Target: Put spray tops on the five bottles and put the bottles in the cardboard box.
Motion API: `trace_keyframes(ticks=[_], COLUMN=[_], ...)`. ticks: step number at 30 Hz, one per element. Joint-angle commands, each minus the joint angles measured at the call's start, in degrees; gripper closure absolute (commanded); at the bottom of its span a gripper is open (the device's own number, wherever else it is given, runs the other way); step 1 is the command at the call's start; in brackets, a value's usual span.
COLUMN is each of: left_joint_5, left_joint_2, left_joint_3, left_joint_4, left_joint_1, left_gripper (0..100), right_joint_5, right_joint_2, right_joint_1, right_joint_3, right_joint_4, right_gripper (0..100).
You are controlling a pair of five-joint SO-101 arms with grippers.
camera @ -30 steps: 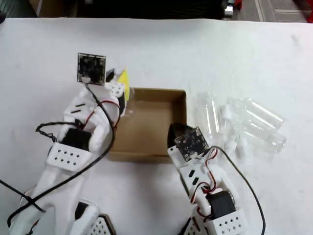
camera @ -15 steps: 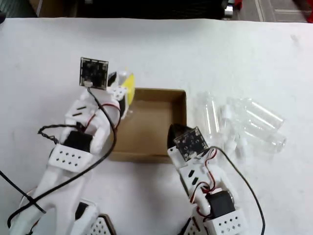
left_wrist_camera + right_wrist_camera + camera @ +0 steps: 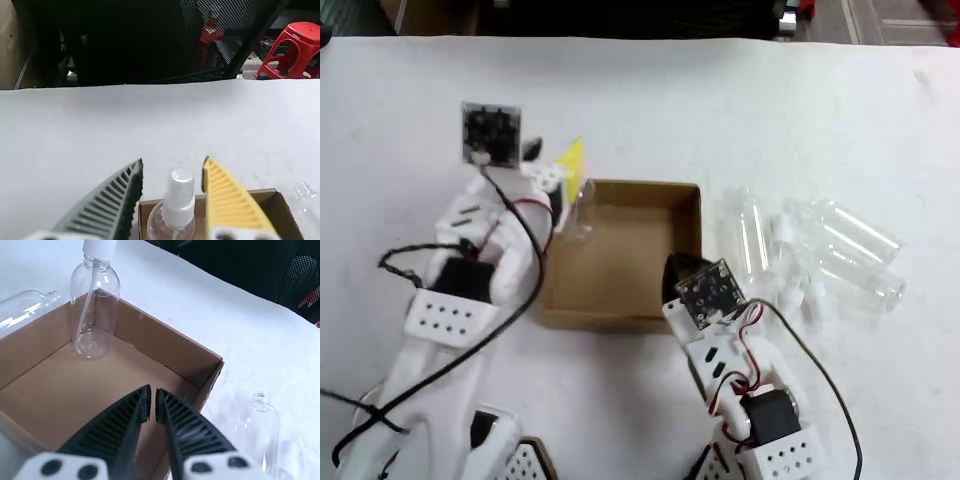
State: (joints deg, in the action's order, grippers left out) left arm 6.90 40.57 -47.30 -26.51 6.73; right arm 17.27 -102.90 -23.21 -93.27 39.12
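Observation:
A clear bottle with a white spray top (image 3: 95, 310) stands upright in a corner of the cardboard box (image 3: 620, 265). In the left wrist view the same bottle (image 3: 175, 207) shows between my left gripper's (image 3: 172, 167) grey and yellow fingers, which are open with a gap on both sides. My left gripper (image 3: 552, 158) hangs just outside the box's far left corner, beside the bottle (image 3: 582, 208). Over the box's near right corner, my right gripper (image 3: 152, 404) is shut on nothing. Clear topless bottles (image 3: 840, 245) and loose white spray tops (image 3: 792, 290) lie right of the box.
One open-necked bottle (image 3: 257, 422) lies just outside the box wall close to my right gripper, and another (image 3: 25, 307) lies beyond the opposite wall. White table (image 3: 740, 110) stretches behind the box. Dark mesh and a red stool (image 3: 295, 47) stand past the table's far edge.
My left arm has drawn back to the left, away from the box corner, and the topped bottle now stands free in the box. The right arm has kept still.

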Motion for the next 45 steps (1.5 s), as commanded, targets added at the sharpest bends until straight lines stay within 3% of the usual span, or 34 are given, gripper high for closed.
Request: trace_keyframes(ticks=[1, 9, 12, 16, 20, 27, 34, 45], left_joint_5=[-0.4, -3.8, -6.7, -12.3, -18.7, -20.7, -19.4, -15.5], left_joint_2=[0.7, 0.7, 0.7, 0.2, 0.1, -5.3, -32.3, -64.5], left_joint_3=[15.5, 42.9, 49.4, 48.6, 39.5, 33.3, 45.6, 68.1], left_joint_4=[-15.6, -42.5, -49.9, -56.7, -56.1, -51.6, -53.2, -54.2], left_joint_1=[-0.7, -5.0, -11.5, -21.1, -25.3, -21.5, -16.9, -17.3], left_gripper=[76, 75, 75, 75, 75, 75, 75, 75], right_joint_5=[0.6, 0.7, 0.7, 0.7, 0.7, 0.7, 0.7, 0.7], right_joint_2=[-0.3, -0.3, -0.3, -0.3, -0.3, -0.3, -0.3, -0.3], right_joint_1=[-0.4, -0.4, -0.4, -0.4, -0.4, 0.0, 0.0, 0.0], right_joint_3=[0.6, 0.5, 0.5, 0.5, 0.5, 0.5, 0.5, 0.4], right_joint_4=[-1.4, -2.2, -2.2, -2.2, -2.2, -2.2, -2.2, -2.2], right_gripper=[98.4, 98.4, 98.4, 98.4, 98.4, 98.4, 98.4, 98.4])
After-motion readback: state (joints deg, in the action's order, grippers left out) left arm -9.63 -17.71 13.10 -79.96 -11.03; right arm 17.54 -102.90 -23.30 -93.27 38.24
